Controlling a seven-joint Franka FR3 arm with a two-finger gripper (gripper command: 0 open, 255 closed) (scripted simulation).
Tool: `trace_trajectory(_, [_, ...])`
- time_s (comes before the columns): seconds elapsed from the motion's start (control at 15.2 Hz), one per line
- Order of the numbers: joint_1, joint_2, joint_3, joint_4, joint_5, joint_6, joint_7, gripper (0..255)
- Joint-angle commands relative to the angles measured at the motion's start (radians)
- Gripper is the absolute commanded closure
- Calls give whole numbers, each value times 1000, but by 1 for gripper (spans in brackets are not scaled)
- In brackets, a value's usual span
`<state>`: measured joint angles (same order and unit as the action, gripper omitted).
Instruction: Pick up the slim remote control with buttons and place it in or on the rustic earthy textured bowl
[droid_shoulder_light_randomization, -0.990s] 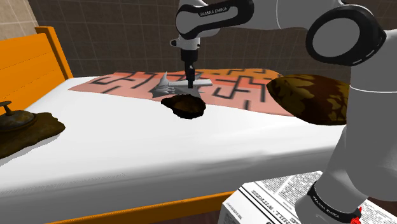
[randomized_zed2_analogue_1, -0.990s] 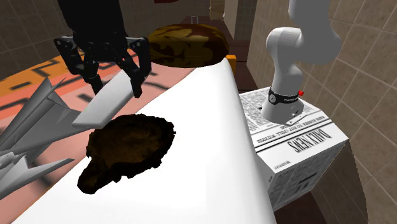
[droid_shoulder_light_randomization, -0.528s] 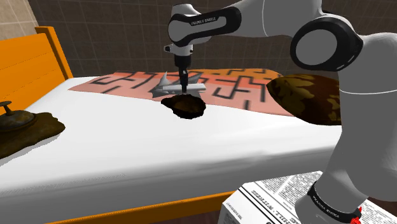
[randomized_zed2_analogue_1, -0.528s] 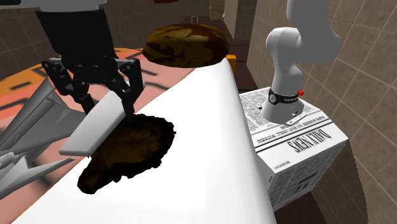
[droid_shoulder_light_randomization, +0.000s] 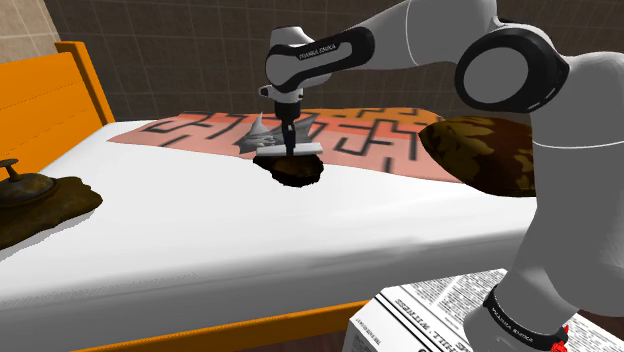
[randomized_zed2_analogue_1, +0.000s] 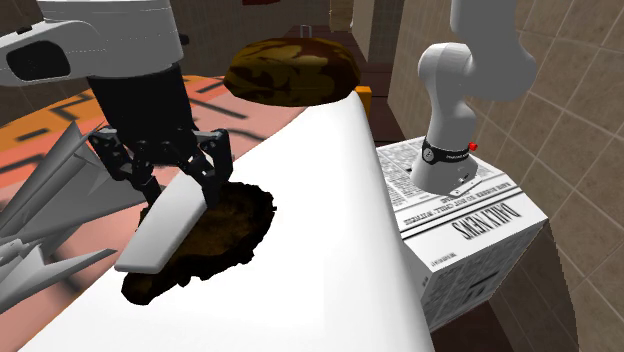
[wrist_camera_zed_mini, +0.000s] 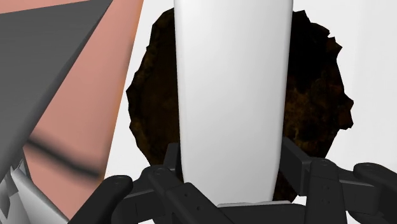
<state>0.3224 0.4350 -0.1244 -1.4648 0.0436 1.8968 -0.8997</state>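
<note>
Pick done, placement nearly there: hand (randomized_zed2_analogue_1: 182, 190) clamps the upper end of the white remote (randomized_zed2_analogue_1: 163, 232), tilted over the dark brown bowl (randomized_zed2_analogue_1: 240, 215) on the bed (randomized_zed2_analogue_1: 330, 240), lower left of the second exterior view; contact unclear, release still left.

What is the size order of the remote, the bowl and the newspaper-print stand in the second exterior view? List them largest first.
1. newspaper-print stand
2. dark brown bowl
3. white remote
The remote covers part of the bowl, so their gap is unsure.
</note>
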Motion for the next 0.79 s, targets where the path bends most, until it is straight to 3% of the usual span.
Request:
trace_trajectory(0.0, [0, 3, 0, -9, 0, 13, 0, 255])
trace_trajectory(0.4, [0, 3, 0, -9, 0, 12, 0, 255])
trace_trajectory(0.46, [0, 3, 0, -9, 0, 12, 0, 0])
trace_trajectory(0.73, [0, 3, 0, -9, 0, 12, 0, 0])
